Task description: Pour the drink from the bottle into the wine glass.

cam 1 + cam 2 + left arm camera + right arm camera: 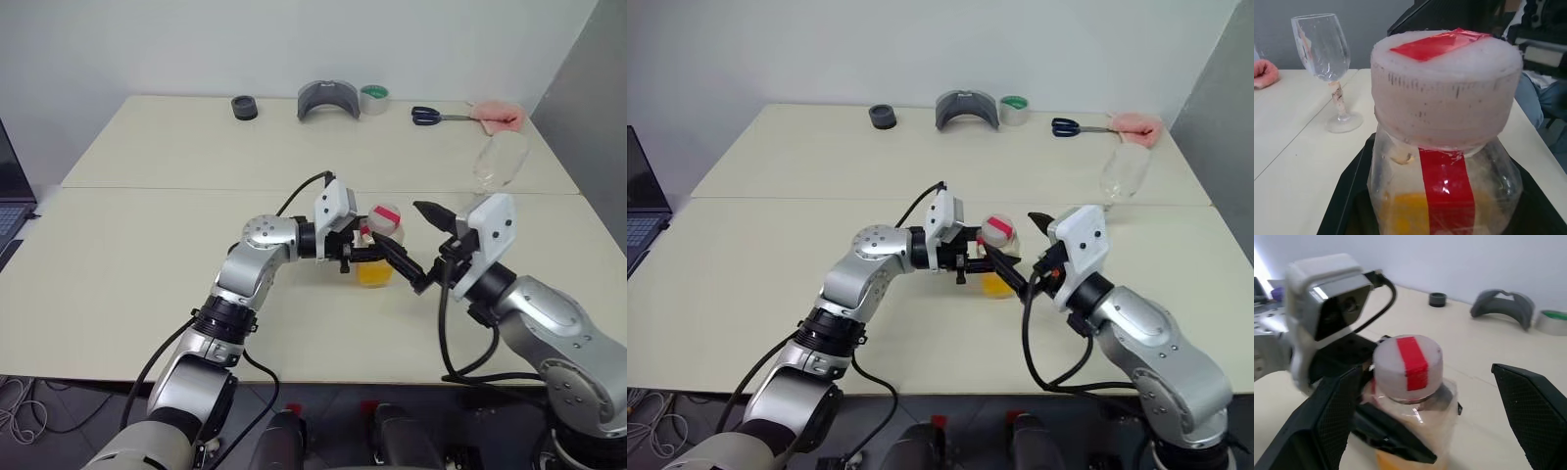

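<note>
A pale cream desk [147, 245] made of two joined tops stands against a plain light wall. Along its far edge, in the upper part of the head frames, lie a small black ring [244, 108], a grey curved piece [329, 100], a roll of tape with green on it [374, 98], blue-handled scissors [431, 116] and a pink cloth [500, 116].

The bottle [377, 250] stands upright at centre frame, with a white cap [1407, 364] crossed by a red strip. The drink [374, 273], orange-yellow, fills only its lower part. The left hand [367, 257] reaches in from the left of the frame and is clamped on the bottle's body, fingers narrow around it.

The right hand [1425, 416], at centre right of the head frames, is spread wide. Its two black fingers [1337, 406] stand on either side of the cap without touching it.

The wine glass [500, 162] stands upright at the upper right of the frame, well apart from the bottle and near the pink cloth. Its bowl looks empty.
</note>
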Robot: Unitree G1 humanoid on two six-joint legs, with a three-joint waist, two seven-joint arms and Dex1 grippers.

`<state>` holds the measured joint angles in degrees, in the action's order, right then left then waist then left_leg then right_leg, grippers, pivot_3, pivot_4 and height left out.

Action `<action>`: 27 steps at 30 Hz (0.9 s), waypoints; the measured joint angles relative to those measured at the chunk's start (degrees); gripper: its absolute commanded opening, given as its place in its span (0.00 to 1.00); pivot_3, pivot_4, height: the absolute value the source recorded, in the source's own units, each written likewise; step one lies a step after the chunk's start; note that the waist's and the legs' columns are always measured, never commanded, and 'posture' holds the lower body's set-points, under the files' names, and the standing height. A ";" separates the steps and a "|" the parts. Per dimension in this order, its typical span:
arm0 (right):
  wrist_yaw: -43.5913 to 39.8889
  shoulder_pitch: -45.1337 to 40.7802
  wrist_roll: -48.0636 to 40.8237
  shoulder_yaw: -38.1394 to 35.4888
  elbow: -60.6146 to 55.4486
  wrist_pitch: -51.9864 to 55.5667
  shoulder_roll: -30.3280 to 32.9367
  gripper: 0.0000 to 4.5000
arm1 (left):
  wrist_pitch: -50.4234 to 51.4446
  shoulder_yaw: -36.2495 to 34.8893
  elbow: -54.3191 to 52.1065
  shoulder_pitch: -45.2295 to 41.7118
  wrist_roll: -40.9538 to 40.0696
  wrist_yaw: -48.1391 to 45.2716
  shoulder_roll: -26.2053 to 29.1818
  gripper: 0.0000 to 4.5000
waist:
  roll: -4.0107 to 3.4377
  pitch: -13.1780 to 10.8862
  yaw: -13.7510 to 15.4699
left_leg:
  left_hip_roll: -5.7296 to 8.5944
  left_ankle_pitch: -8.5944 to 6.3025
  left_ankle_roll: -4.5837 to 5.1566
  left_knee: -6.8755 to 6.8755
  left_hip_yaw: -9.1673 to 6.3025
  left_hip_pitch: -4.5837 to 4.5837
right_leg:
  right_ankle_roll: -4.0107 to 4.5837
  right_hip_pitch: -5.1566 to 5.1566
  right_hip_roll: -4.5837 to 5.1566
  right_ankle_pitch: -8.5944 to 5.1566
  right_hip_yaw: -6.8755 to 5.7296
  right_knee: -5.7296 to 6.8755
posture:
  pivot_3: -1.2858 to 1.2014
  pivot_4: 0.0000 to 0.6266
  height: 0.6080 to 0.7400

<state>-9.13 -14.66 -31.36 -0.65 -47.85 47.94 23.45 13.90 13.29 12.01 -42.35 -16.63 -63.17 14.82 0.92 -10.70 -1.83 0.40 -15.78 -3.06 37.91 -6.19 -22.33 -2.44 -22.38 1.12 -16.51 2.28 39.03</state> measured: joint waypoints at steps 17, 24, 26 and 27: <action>5.43 -3.42 6.43 6.54 0.38 2.20 -4.53 1.00 | -0.65 0.00 1.67 -0.43 1.26 0.09 -0.57 0.43 | 0.00 0.00 0.00 | 0.02 -0.01 0.01 -0.02 0.00 -0.03 | 0.02 -0.01 0.04 0.00 0.00 -0.03 | 0.52 0.24 1.00; 5.55 -3.85 8.07 7.43 1.04 2.46 -6.05 1.00 | -0.65 0.00 1.67 -0.43 1.32 0.16 -0.60 0.43 | -0.01 0.01 -0.01 | 0.03 -0.01 0.01 -0.02 0.01 -0.03 | 0.02 -0.01 0.05 0.00 0.01 -0.03 | 0.52 0.24 1.00; 5.45 -3.85 8.15 7.45 1.09 2.46 -6.10 0.86 | -0.67 0.00 1.67 -0.43 1.33 0.17 -0.61 0.43 | -0.01 0.00 -0.01 | 0.03 -0.01 0.01 -0.02 0.01 -0.03 | 0.02 -0.01 0.05 0.00 0.00 -0.03 | 0.52 0.24 1.00; 5.37 -3.85 8.21 7.45 1.13 2.46 -6.09 0.79 | -0.69 0.00 1.67 -0.43 1.34 0.17 -0.61 0.43 | -0.01 0.00 -0.01 | 0.03 -0.01 0.01 -0.02 -0.01 -0.03 | 0.02 -0.01 0.05 0.00 0.00 -0.03 | 0.52 0.24 1.00</action>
<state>-3.76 -18.51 -23.15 6.80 -46.72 50.40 17.35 13.21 13.29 13.68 -42.77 -15.29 -63.00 14.21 0.92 -10.70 -1.84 0.43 -15.78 -3.06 37.89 -6.20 -22.36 -2.42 -22.40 1.17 -16.51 2.28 39.00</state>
